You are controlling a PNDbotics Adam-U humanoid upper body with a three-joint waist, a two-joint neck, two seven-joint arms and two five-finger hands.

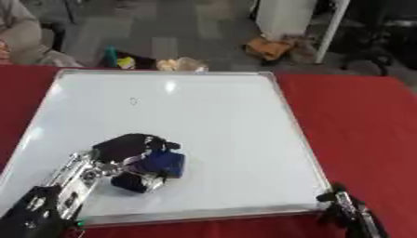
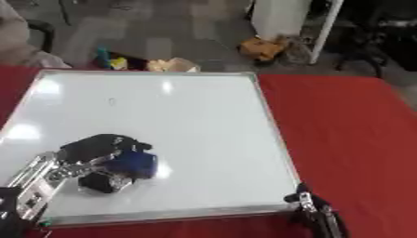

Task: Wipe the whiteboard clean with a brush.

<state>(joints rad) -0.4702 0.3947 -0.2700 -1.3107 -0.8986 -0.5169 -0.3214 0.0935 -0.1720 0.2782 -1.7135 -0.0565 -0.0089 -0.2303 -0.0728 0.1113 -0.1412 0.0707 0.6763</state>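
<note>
A glossy white whiteboard (image 1: 211, 121) with a thin silver metal frame lies flat on the counter (image 1: 358, 125), which is covered in matte red cloth. The board's surface throws back soft ceiling glare. Far ahead of the left hand, toward the board's far left part, sits one small faint mark (image 1: 133, 101).

The left hand (image 1: 130, 148), black with silver joints, is low on the board's near left area, its arm reaching in from the lower left corner. Its fingers are curled over a blocky blue brush (image 1: 159, 165), pinching it from above; the brush's underside is down on the white surface, just under and to the right of the palm.

The right hand (image 1: 346, 209) shows at the lower right, just beside the board's near right corner, fingers pointing upward and relaxed, holding nothing.
</note>
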